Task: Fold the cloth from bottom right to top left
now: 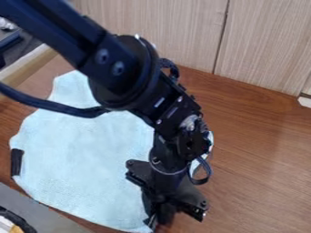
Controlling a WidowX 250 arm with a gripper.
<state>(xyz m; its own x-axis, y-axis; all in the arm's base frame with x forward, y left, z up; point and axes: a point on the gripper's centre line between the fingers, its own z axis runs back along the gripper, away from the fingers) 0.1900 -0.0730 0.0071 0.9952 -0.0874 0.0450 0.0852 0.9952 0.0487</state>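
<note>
Cloth point(85, 150) spread on counter point(261, 182); gripper point(158, 220) seen low at its near right edge. Whether open, closed or gripping cloth cannot be told.

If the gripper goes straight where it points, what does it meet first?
Probably the cloth at its lower right edge, or the table just beside; depth under the gripper is unclear.

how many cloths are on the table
1: the pale blue cloth, spread on the wooden table at the picture's left and centre, partly behind the arm, which could hide another.
</note>
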